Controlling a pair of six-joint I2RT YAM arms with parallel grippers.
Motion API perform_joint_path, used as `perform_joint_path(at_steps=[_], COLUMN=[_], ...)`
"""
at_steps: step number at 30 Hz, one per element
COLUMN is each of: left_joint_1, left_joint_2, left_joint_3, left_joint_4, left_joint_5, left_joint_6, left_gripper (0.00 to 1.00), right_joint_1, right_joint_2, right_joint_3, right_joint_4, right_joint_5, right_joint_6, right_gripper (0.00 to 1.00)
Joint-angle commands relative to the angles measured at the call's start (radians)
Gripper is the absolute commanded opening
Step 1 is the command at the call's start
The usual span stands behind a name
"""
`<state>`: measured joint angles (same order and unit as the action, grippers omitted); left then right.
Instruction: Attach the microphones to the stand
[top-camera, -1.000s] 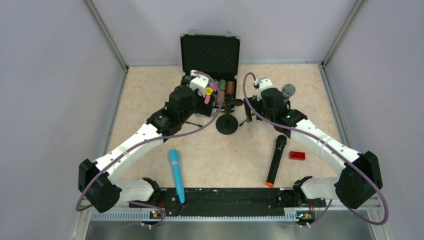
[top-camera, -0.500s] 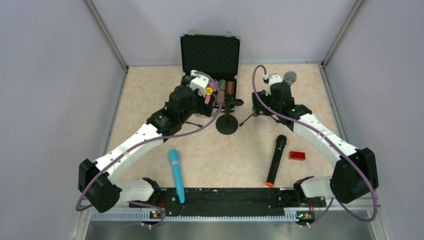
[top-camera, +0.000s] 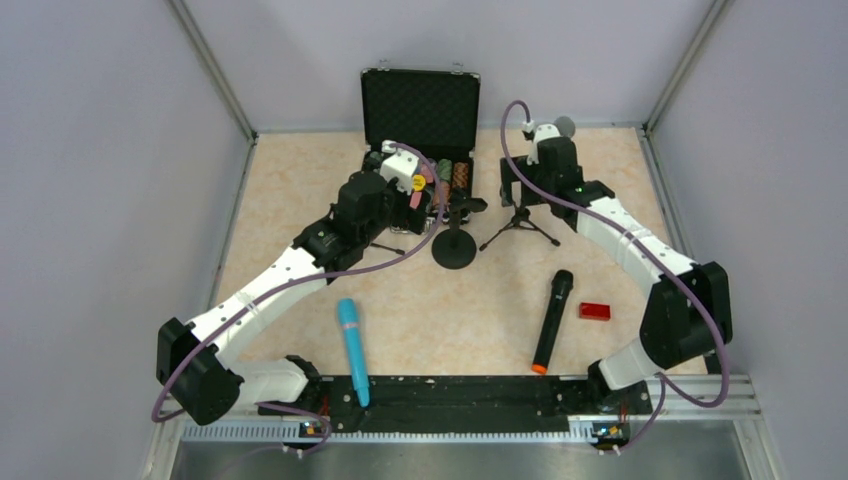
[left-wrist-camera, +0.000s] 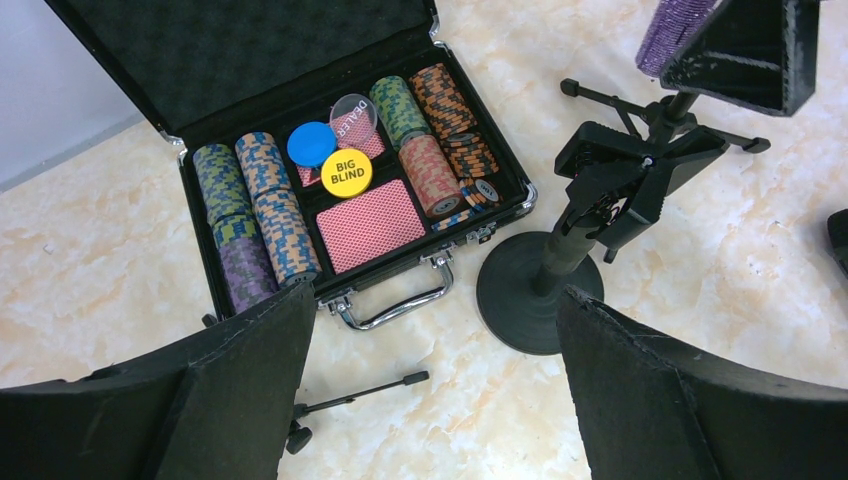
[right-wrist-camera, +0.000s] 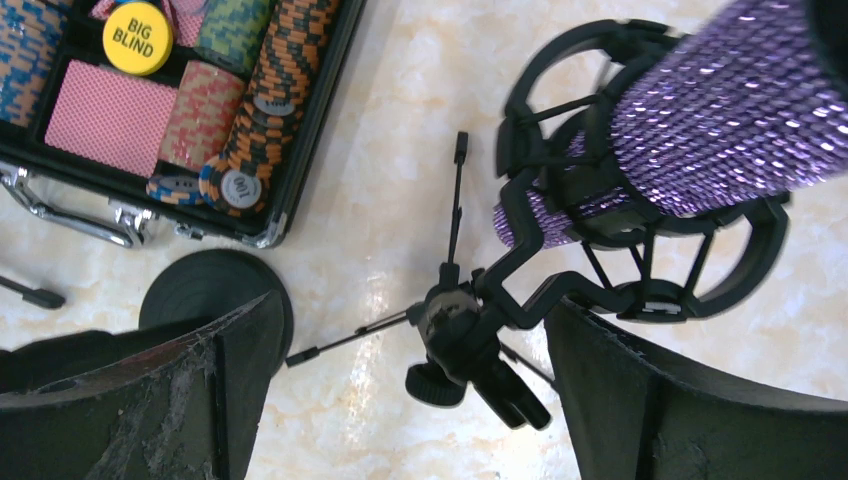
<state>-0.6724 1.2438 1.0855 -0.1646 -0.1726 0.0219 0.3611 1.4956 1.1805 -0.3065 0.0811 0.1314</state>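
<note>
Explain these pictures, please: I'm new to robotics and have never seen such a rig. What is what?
The machine is two white robot arms, left arm and right arm, bolted at the near edge of the table. One picture looks down from above; the other two come from a camera on each wrist. On it lie a turquoise microphone, a black microphone, a red block, an open poker-chip case, a round-base stand and a tripod stand. The purple microphone sits in the tripod stand's cradle. The left gripper and right gripper are both open.
</note>
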Motion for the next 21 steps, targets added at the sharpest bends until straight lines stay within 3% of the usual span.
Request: perform_joint_path(at_steps=[1, 10, 15, 21], left_joint_1=[-0.004, -0.003, -0.003, -0.004], left_joint_2=[-0.024, -0.02, -0.02, -0.024], left_joint_3=[-0.003, -0.003, -0.001, -0.001], left_joint_4=[0.051, 0.051, 0.051, 0.05], left_joint_5=[0.012, 0.012, 0.018, 0.022], left_joint_6=[0.001, 0.003, 0.0, -0.002], left_gripper=[0.94, 0.94, 0.94, 0.94], right_joint_1=[-0.011, -0.011, -0.011, -0.011], right_joint_2=[0.047, 0.112, 0.128, 0.128], right_joint_3=[0.097, 0.139, 0.134, 0.131], right_joint_4=[-0.007, -0.031, -0.016, -0.006], right_joint_5=[0.02, 0.024, 0.02, 0.002], right_joint_6=[-0.023, -0.043, -0.052, -0.053], right_gripper=[0.99, 0.92, 0.74, 0.36])
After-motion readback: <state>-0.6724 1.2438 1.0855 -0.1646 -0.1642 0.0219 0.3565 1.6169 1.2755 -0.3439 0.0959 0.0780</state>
